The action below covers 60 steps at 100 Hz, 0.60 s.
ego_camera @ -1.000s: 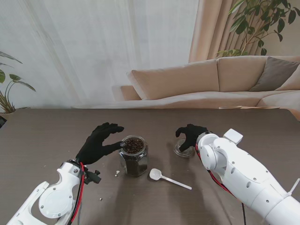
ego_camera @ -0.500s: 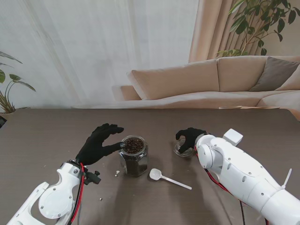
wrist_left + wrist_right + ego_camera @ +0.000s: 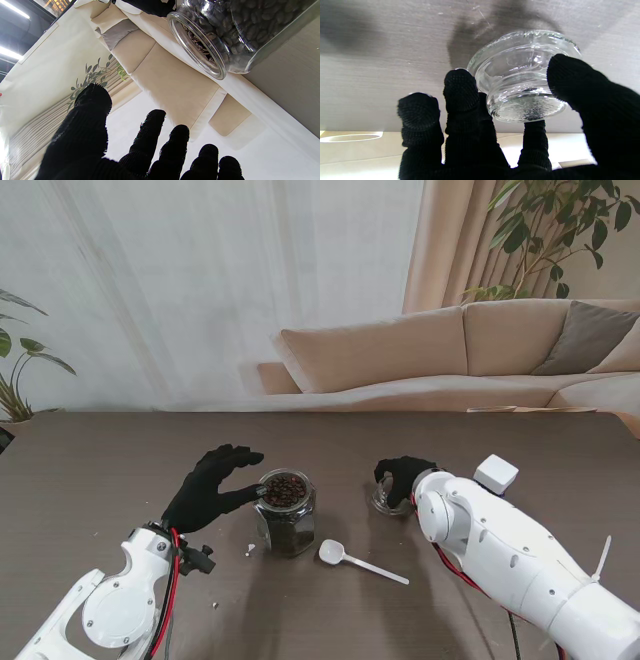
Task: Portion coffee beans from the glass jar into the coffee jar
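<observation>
The glass jar (image 3: 285, 513) of beans stands mid-table beside the left robot hand (image 3: 208, 488), whose spread fingers hold nothing. To its right, a glass lid (image 3: 522, 82) is gripped by the right robot hand (image 3: 402, 476), apparently for setting aside. A spoon (image 3: 358, 561) is left near the jar for scooping.

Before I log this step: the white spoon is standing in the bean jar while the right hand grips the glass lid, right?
Not quite. The white spoon lies on the table, nearer to me than the bean jar, as the stand view shows. The right hand does grip the glass lid.
</observation>
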Each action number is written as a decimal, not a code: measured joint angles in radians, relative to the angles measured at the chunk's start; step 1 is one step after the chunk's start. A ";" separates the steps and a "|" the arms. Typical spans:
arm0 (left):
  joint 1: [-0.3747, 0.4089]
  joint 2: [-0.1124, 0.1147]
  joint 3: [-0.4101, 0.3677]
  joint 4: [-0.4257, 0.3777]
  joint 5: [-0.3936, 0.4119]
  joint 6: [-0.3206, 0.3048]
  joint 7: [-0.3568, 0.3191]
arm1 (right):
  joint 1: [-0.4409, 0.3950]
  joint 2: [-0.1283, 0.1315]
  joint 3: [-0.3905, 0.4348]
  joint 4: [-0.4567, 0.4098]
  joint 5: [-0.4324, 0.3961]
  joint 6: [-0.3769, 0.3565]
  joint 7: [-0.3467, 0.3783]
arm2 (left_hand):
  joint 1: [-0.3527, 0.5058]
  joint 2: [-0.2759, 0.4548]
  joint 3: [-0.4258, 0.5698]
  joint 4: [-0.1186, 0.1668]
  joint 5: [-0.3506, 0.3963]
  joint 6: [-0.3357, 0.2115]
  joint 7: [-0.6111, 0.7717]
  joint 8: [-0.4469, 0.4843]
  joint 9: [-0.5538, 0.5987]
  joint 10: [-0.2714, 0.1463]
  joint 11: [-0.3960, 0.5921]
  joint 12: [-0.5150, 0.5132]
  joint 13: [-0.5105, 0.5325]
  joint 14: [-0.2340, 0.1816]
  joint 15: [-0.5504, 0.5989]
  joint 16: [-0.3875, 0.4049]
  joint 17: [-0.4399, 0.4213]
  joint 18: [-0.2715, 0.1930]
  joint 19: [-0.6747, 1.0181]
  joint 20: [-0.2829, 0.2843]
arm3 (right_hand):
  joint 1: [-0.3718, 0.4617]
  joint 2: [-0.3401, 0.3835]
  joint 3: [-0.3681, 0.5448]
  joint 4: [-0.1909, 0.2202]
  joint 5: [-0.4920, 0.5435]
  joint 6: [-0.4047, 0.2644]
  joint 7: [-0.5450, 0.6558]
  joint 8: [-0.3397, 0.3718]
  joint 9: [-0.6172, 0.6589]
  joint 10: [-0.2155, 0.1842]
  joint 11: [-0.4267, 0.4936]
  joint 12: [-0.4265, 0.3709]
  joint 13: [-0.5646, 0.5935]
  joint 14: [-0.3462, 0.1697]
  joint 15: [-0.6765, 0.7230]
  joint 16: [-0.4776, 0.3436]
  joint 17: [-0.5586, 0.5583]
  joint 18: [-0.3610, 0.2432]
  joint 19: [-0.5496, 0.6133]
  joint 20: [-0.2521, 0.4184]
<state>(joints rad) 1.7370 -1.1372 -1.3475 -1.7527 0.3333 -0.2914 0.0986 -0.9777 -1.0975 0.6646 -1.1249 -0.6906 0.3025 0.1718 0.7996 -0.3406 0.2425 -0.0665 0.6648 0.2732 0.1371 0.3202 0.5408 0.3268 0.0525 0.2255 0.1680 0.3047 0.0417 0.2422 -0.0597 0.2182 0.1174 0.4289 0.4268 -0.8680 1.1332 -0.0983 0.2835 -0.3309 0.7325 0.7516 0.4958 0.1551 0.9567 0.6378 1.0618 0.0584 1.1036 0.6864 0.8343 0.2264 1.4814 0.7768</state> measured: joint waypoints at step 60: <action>0.001 0.000 0.000 0.000 -0.002 0.000 0.002 | 0.045 -0.029 -0.052 0.092 0.073 -0.027 -0.067 | 0.016 0.000 -0.009 0.000 0.000 0.000 0.000 0.000 0.000 0.000 0.000 0.000 0.000 0.000 0.000 0.000 0.000 0.000 0.000 0.000 | -0.043 -0.008 0.000 -0.038 -0.059 -0.004 0.185 0.101 0.191 0.057 0.160 0.108 0.093 -0.012 -0.015 0.000 0.001 0.000 -0.013 -0.042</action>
<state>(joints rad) 1.7385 -1.1373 -1.3471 -1.7528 0.3310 -0.2914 0.1003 -0.9326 -1.1264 0.6124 -1.0325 -0.6180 0.2754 0.1052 0.8158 -0.3406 0.2330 -0.0665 0.6648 0.2732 0.1372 0.3203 0.5408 0.3269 0.0525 0.2255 0.1680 0.3047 0.0417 0.2422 -0.0597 0.2182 0.1174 0.4289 0.3835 -0.8757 1.1332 -0.1365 0.2246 -0.3348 0.9171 0.8526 0.6871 0.2122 1.1168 0.7458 1.1549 0.0468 1.0889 0.6863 0.8350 0.2264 1.4688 0.7346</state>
